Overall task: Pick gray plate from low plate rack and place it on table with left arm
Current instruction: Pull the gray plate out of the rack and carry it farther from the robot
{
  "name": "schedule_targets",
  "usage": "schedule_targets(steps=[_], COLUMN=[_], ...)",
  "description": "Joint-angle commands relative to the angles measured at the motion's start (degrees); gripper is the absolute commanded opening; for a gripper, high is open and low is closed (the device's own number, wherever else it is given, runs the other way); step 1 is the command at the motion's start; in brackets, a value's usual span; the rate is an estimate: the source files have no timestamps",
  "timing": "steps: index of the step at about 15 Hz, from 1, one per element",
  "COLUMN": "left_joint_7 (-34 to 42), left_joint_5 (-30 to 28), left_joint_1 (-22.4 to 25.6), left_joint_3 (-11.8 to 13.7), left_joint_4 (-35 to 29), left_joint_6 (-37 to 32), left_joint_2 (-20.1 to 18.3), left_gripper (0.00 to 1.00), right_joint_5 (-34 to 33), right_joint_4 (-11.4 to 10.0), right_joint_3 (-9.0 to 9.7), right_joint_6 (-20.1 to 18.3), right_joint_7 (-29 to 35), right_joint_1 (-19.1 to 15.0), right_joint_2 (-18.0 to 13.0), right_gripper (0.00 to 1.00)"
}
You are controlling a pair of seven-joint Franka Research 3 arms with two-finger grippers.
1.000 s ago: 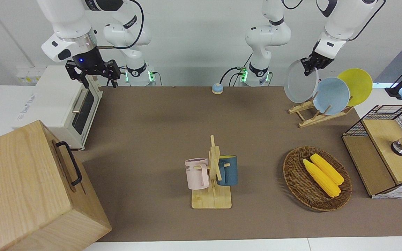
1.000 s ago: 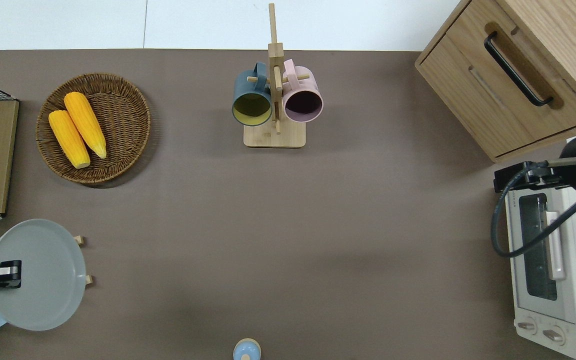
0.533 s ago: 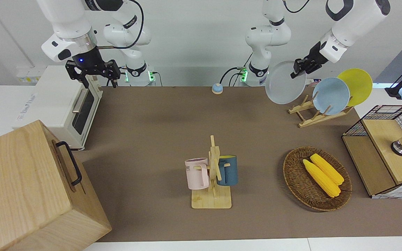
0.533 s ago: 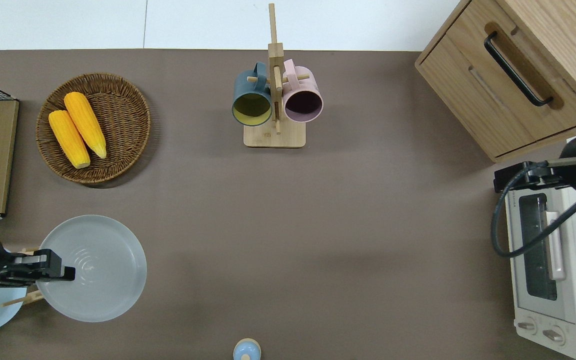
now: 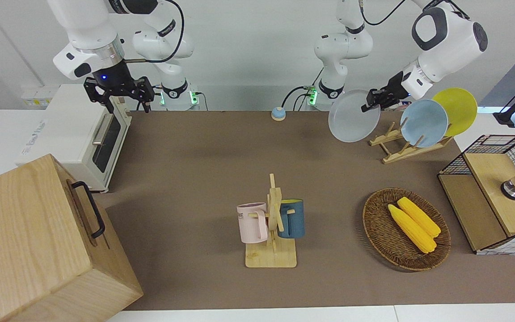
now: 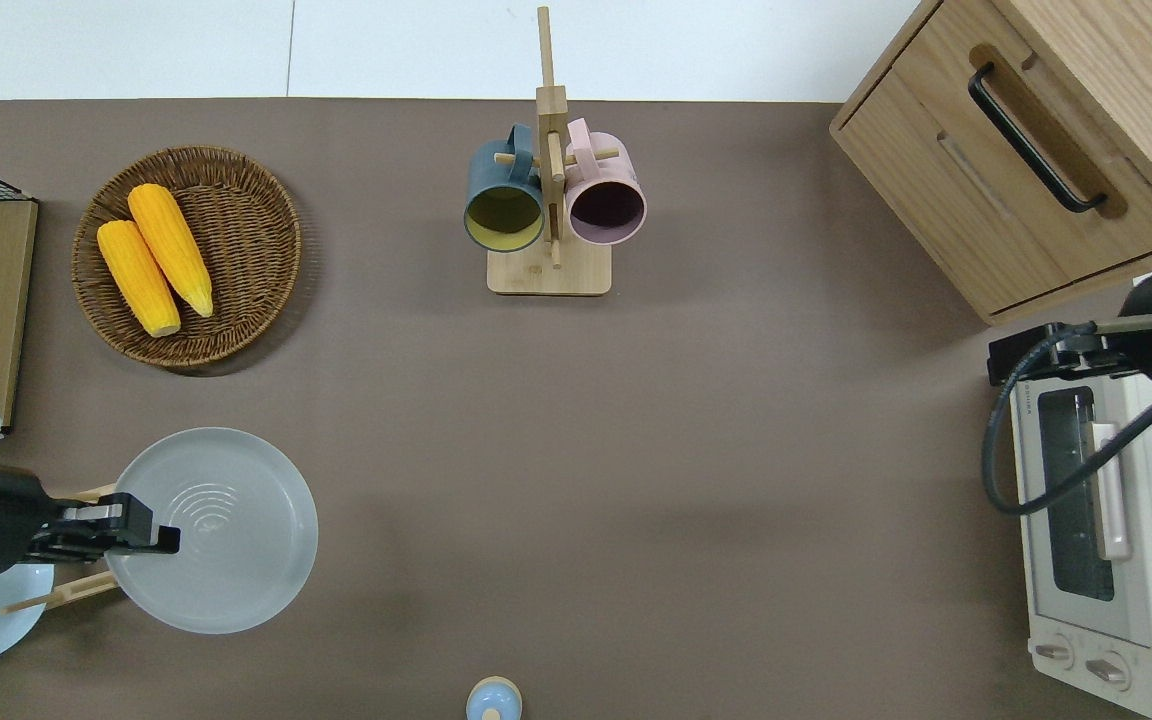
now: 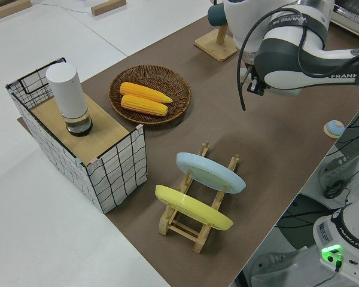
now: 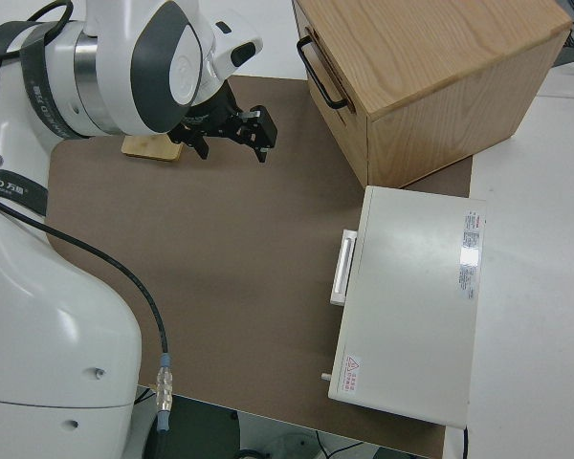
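Grey plate (image 6: pixel 221 530), pale and plain, is off the rack and up in the air, pinched at its rim by the left gripper (image 6: pixel 141 526), whose fingers are clamped on the edge nearest the arm. Seen from overhead, the gray plate hangs over bare table (image 6: pixel 636 450) just beside the low plate rack (image 6: pixel 61 592), toward the middle of the table; from the front it reads as tilted, its face turned up and away from the robots (image 5: pixel 354 116). Low plate rack (image 5: pixel 396 150) holds the light blue plate (image 5: pixel 424 123) and the yellow plate (image 5: pixel 456 109), both leaning in their slots, with the slot nearest the table's middle vacant. Wicker basket (image 6: pixel 246 300) with two corn cobs (image 6: pixel 154 258) sits farther from the robots than the rack. Mug stand (image 6: pixel 548 270) with two mugs stands near the table's middle, well apart from the plate. Right arm is parked; its gripper (image 5: pixel 119 91) has fingers spread.
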Motion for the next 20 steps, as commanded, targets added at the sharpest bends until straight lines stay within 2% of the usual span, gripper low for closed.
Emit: schedule_targets(steps=[1, 4, 11, 15, 20], left_joint_7=[8.29, 11.90, 15.24, 18.06, 19.55], left_joint_5=[-3.67, -4.73, -7.10, -8.60, -10.09], left_joint_1=[2.89, 3.07, 2.01, 1.93, 1.84], left_joint_3=[-0.06, -0.06, -0.32, -0.41, -1.20], left_joint_4=[-4.37, -8.67, -14.91, -16.76, -19.75], left_joint_6=[2.79, 7.71, 15.62, 18.44, 22.13], left_joint_2=[0.94, 0.94, 1.29, 3.05, 3.23], left_gripper=[0.00, 0.00, 0.00, 0.00, 0.00], right_joint_5=[0.15, 0.15, 0.15, 0.15, 0.15], right_joint_4=[0.37, 0.37, 0.37, 0.37, 0.37], right_joint_3=[-0.34, -0.34, -0.34, -0.34, -0.34], right_joint_6=[-0.05, -0.14, -0.05, -0.05, -0.05], right_joint_7=[0.22, 0.22, 0.22, 0.22, 0.22], right_joint_1=[0.41, 0.41, 0.41, 0.41, 0.41], right_joint_2=[0.02, 0.02, 0.02, 0.02, 0.11], right_gripper=[0.983, 0.983, 0.983, 0.983, 0.983])
